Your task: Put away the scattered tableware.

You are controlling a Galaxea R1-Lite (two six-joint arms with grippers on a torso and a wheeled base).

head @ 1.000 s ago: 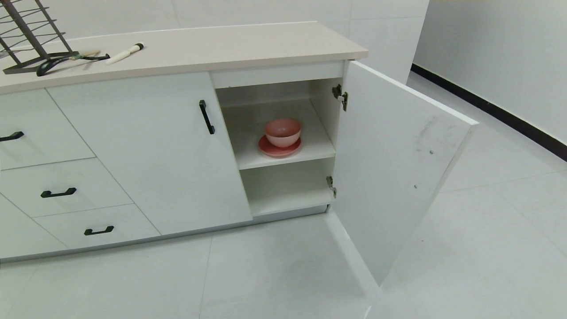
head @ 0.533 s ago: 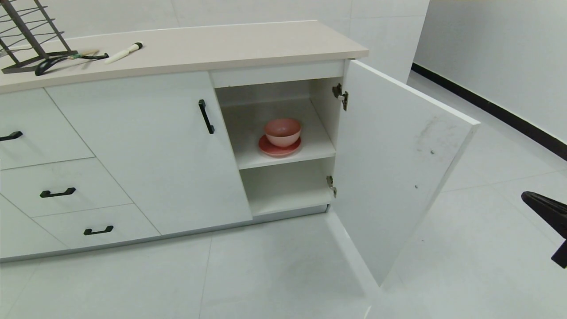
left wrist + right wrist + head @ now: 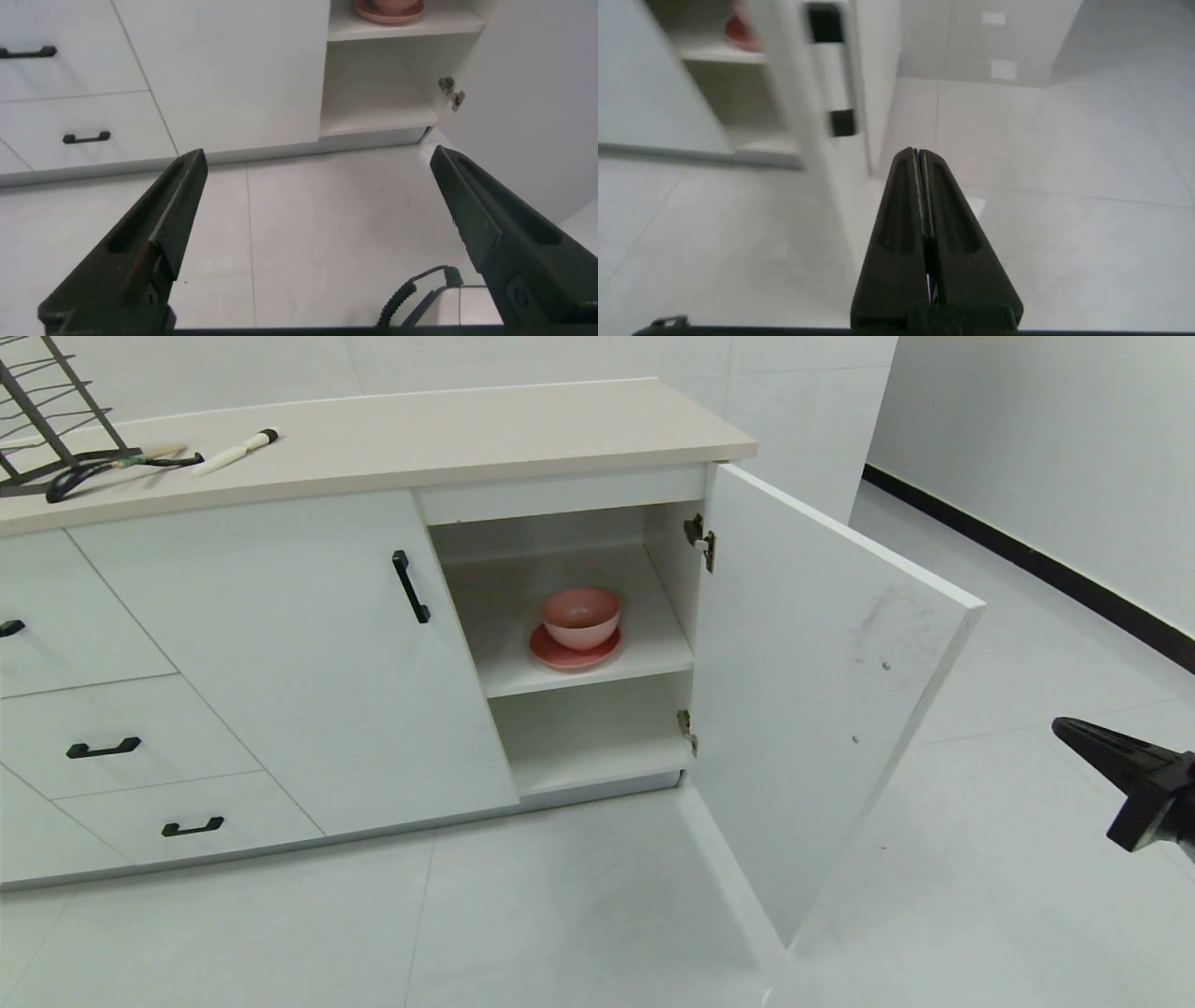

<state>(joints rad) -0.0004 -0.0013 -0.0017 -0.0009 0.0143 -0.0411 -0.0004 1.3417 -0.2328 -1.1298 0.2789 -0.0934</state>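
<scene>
Head view: the pink bowl (image 3: 581, 616) sits upright in the red plate (image 3: 572, 651) on the upper shelf (image 3: 597, 677) of the open compartment, so this tableware looks already put away. What is probably left here is shutting the cabinet door (image 3: 822, 691).

The door is hinged on the compartment's right side and swings out towards the robot, its long axis vertical and its free edge nearest the camera. The right gripper (image 3: 1064, 730) hangs over the floor (image 3: 560, 915) to the right of the door, on its outer face and well apart from it, with its tip aimed towards the door. Its fingers are pressed together into a single wedge, seen plainly in the right wrist view (image 3: 918, 157). That view also catches the door edge-on with its black handle (image 3: 825, 23) on the outer face.

This arm is the nearer one, and a push leftwards and inwards on the outer face would likely swing the door closed.

The left gripper (image 3: 318, 159) has its fingers spread wide and holds nothing. It is low over the floor tiles, facing the drawers (image 3: 75, 93), with the plate visible on the shelf beyond.

On the countertop (image 3: 420, 429), far to the left, a white-handled utensil (image 3: 233, 450) lies beside a wire rack (image 3: 47, 420).
</scene>
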